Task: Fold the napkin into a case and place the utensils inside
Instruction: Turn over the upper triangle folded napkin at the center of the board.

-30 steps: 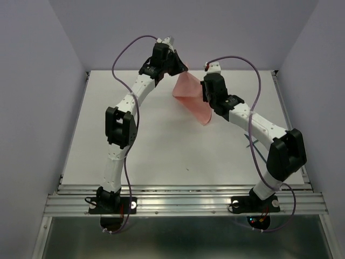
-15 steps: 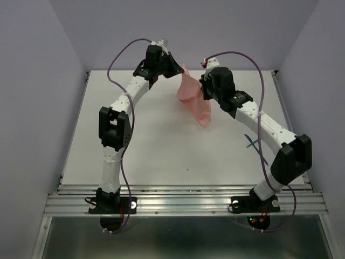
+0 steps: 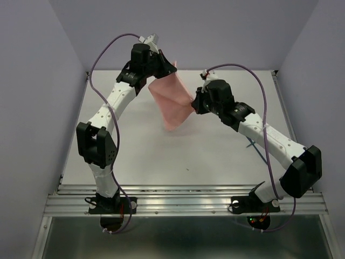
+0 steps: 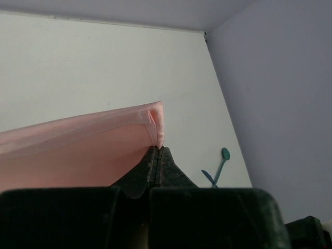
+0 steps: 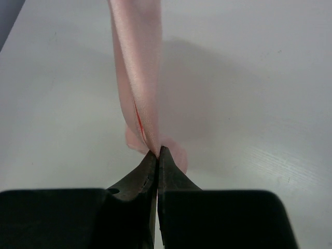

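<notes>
We see the napkin [image 3: 171,105]: left gripper [image 4: 157,150] jaws pinch its 12 o'clock corner, right gripper [image 5: 157,153] jaws clamp its 3 o'clock edge.

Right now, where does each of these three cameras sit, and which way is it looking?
Top external: fixed above and behind the arms, looking down at the white table; the left arm and right arm show whole, bases at the bottom.
Left wrist: on the left wrist, looking along the shut left gripper, which pinches a napkin corner, toward the utensils near the wall.
Right wrist: on the right wrist, looking down along the shut right gripper, which pinches the napkin.
Shared: all three show the napkin and table.
</notes>
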{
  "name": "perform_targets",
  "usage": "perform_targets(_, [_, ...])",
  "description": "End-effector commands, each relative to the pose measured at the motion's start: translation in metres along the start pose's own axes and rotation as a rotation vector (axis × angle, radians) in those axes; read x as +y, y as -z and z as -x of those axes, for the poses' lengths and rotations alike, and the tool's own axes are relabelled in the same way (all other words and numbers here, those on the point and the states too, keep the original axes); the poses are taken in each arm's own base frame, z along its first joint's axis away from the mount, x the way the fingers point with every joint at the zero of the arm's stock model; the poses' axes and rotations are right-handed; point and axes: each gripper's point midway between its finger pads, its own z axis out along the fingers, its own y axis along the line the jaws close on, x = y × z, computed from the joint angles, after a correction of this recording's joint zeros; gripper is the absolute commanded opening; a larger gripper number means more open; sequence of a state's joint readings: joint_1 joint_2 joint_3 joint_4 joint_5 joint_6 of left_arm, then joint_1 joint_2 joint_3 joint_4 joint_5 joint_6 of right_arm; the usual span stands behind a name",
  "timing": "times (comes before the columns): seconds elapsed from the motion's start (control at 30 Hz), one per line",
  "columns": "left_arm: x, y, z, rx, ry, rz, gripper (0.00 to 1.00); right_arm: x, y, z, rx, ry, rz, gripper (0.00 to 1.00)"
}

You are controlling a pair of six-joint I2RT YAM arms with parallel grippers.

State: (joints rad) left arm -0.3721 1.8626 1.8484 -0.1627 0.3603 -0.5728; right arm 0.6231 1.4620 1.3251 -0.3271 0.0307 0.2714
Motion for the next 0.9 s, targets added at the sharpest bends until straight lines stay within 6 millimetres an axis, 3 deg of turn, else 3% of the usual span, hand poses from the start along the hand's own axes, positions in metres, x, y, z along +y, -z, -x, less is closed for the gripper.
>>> perform_targets(0.0, [0.004, 0.011, 0.019, -0.083, -0.051, 0.018, 0.00, -0.023, 0.013, -0.004, -0.031, -0.092, -0.134, 0.01])
perform_targets(0.13, [0.006, -0.006, 0.000, -0.032, -0.046, 0.009, 0.00, -0.045, 0.019, -0.004, -0.053, -0.095, -0.252, 0.01])
perform_targets(0.27, [-0.017, -0.034, -0.014, 0.007, -0.062, -0.036, 0.00, -0.081, 0.033, -0.008, -0.072, -0.100, -0.461, 0.01])
perform_targets(0.33, [-0.036, -0.049, -0.028, 0.039, -0.073, -0.072, 0.00, -0.094, 0.044, -0.010, -0.083, -0.095, -0.538, 0.01])
perform_targets(0.43, [-0.070, -0.084, -0.035, 0.061, -0.091, -0.163, 0.00, -0.133, 0.066, -0.004, -0.121, -0.081, -0.704, 0.01])
perform_targets(0.5, [-0.087, -0.096, -0.038, 0.068, -0.088, -0.212, 0.00, -0.158, 0.081, 0.004, -0.146, -0.082, -0.798, 0.01])
perform_targets(0.53, [-0.093, -0.110, -0.054, 0.097, -0.084, -0.255, 0.00, -0.165, 0.088, 0.008, -0.160, -0.085, -0.829, 0.01])
perform_targets(0.57, [-0.111, -0.108, -0.044, 0.066, -0.093, -0.312, 0.00, -0.173, 0.098, 0.013, -0.182, -0.082, -0.874, 0.01])
perform_targets(0.67, [-0.144, -0.111, -0.052, 0.060, -0.074, -0.468, 0.00, -0.187, 0.119, 0.024, -0.220, -0.075, -0.955, 0.01])
perform_targets(0.7, [-0.156, -0.108, -0.046, 0.027, -0.086, -0.527, 0.00, -0.190, 0.128, 0.028, -0.229, -0.055, -0.989, 0.01])
perform_targets(0.8, [-0.167, -0.101, -0.055, 0.046, -0.105, -0.612, 0.00, -0.188, 0.126, 0.025, -0.202, -0.013, -0.962, 0.01])
perform_targets(0.87, [-0.170, -0.093, -0.061, 0.050, -0.148, -0.677, 0.00, -0.187, 0.116, 0.010, -0.162, -0.001, -0.921, 0.01])
